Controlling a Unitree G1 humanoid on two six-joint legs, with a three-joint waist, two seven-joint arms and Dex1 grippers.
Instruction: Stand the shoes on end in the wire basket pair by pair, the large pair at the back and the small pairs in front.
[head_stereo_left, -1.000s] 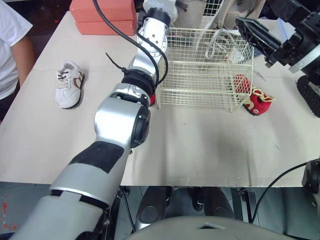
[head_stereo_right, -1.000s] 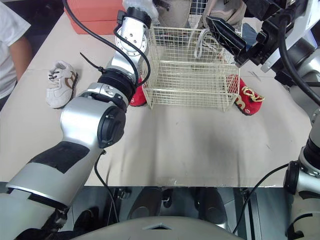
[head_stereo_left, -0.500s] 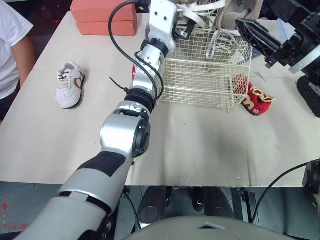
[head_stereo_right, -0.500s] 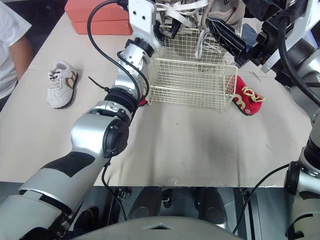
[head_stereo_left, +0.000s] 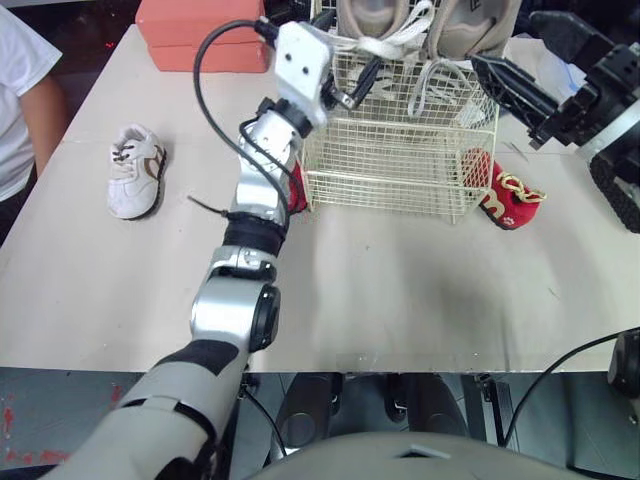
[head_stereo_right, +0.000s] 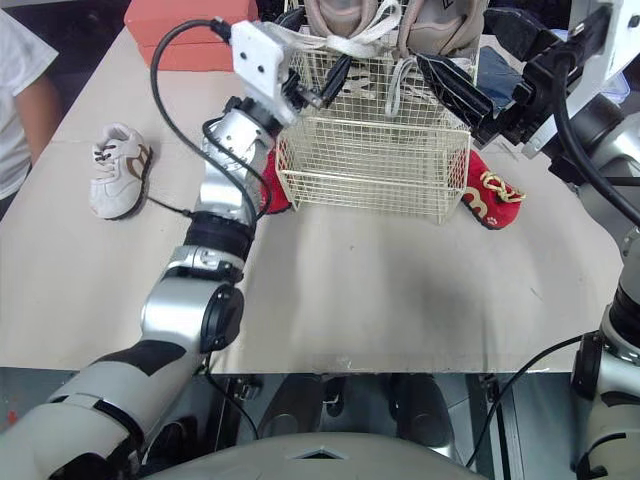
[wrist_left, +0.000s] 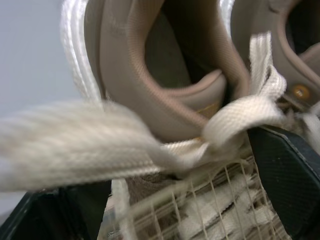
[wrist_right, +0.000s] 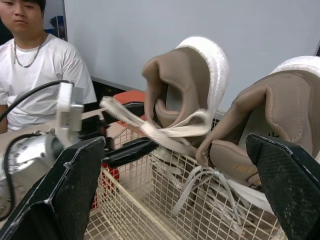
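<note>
Beige table (head_stereo_left: 400, 290) spreads across the head views, with the wire basket (head_stereo_left: 390, 170) toward its far side. Two large tan shoes (head_stereo_left: 372, 18) stand on end at the back of the basket, long axes upright and openings uppermost, their tops cut off by the frame edge. The left gripper (head_stereo_left: 352, 85) hangs at the basket's back left corner, fingers apart, and a flat white lace (head_stereo_left: 390, 45) runs from it to the nearer shoe. Half a second ago this arm reached farther over the basket; it has drawn back toward the robot's left. A red shoe (head_stereo_left: 508, 197) lies against the basket's right side. A second red shoe (head_stereo_left: 296, 185) is mostly hidden behind the left forearm. A small white shoe (head_stereo_left: 137, 172) lies well to the left, toe toward the near edge, unmoved. The right gripper (head_stereo_left: 540, 62) hovers released off the basket's far right corner.

Seen from the left wrist, a shoe opening looms close. The blurred lace crosses between the black fingers (wrist_left: 285, 180).

Seen from the right wrist, both shoes rise above the rim between that gripper's wide-spread fingers. A person (wrist_right: 35, 85) in a white T-shirt sits behind.
</note>
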